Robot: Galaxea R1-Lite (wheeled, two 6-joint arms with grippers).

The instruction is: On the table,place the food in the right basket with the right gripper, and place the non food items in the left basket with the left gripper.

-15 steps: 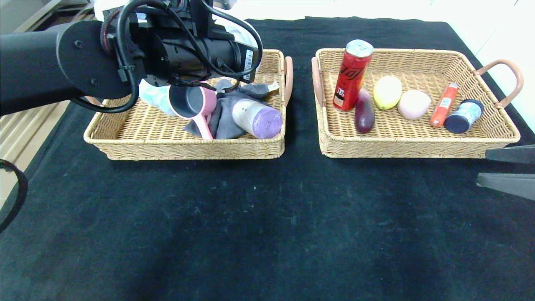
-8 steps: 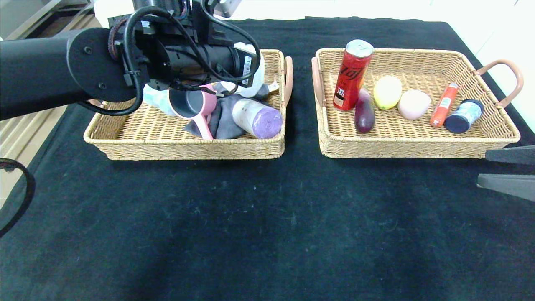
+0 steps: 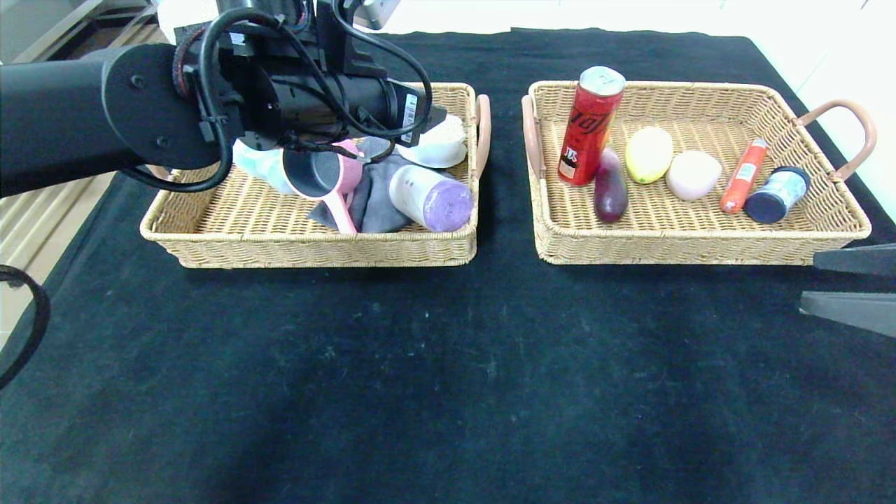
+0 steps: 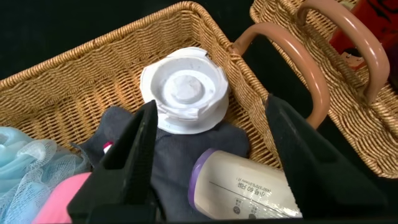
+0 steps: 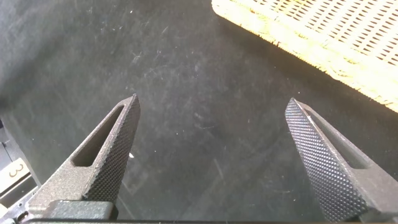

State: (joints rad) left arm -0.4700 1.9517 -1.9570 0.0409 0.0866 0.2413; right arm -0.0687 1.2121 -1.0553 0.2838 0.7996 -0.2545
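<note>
My left gripper (image 3: 422,119) hovers over the back of the left basket (image 3: 322,252), open, with nothing between its fingers. Beyond its tips a white cup (image 3: 439,144) lies in the basket's back right corner, bottom up in the left wrist view (image 4: 183,90). The same basket holds a pink mug (image 3: 323,173), a grey cloth (image 3: 378,199), a purple roll (image 3: 430,197) and a pale blue mesh item (image 3: 253,161). The right basket (image 3: 686,246) holds a red can (image 3: 589,126), an eggplant (image 3: 610,189), a yellow fruit (image 3: 649,154), a pale pink bun (image 3: 692,175), an orange sausage (image 3: 743,175) and a blue-capped jar (image 3: 775,194). My right gripper (image 3: 808,280) rests open at the table's right edge.
A black cloth (image 3: 448,378) covers the table in front of both baskets. The baskets' inner handles (image 3: 482,126) stand close together. Below my right gripper (image 5: 212,102) is bare cloth, with the right basket's corner (image 5: 323,43) just beyond it.
My left gripper has opened over the left basket. The white cup it held now lies in the basket's back right corner.
</note>
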